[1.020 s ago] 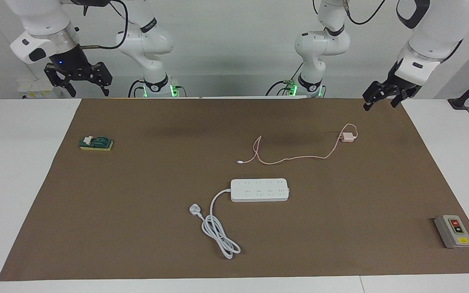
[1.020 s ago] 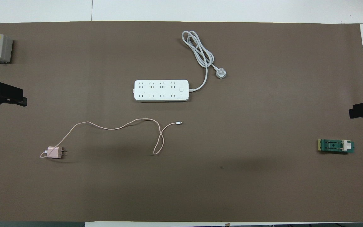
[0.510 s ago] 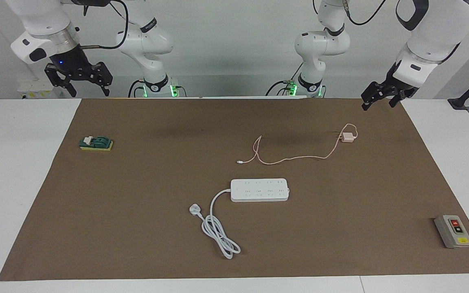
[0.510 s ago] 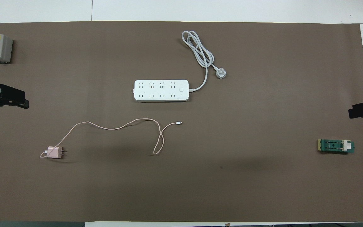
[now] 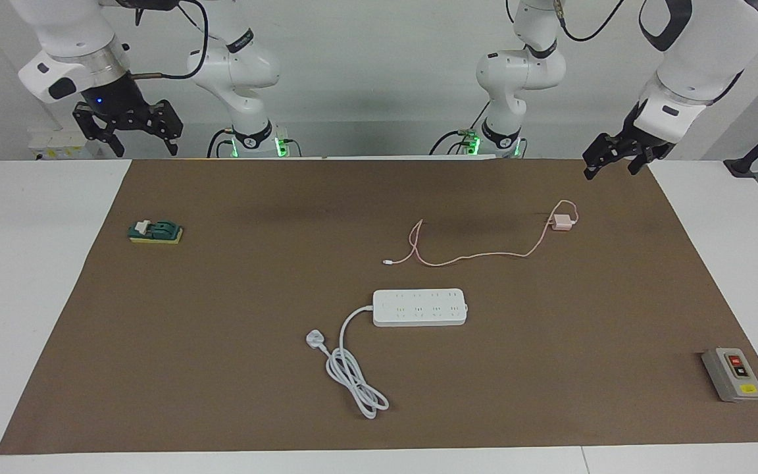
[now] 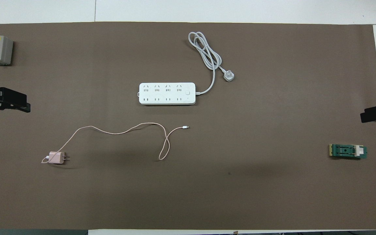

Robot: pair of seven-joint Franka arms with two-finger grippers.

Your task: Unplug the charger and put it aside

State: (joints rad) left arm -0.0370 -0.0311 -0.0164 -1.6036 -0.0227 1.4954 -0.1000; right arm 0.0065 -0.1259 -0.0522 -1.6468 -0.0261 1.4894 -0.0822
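Pink charger [image 5: 560,223] loose on brown mat [image 5: 221,368]; left claw [image 5: 610,160] and right claw [image 5: 127,130] both spread, empty.

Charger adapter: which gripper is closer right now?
Left. The left gripper hangs raised at the mat's edge close by the charger; the right gripper waits raised at the right arm's end of the table.

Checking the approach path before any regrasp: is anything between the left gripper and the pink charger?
Nothing visible. The charger lies unplugged on bare mat, apart from the power strip. The left gripper hangs over the mat's edge, jaws open.
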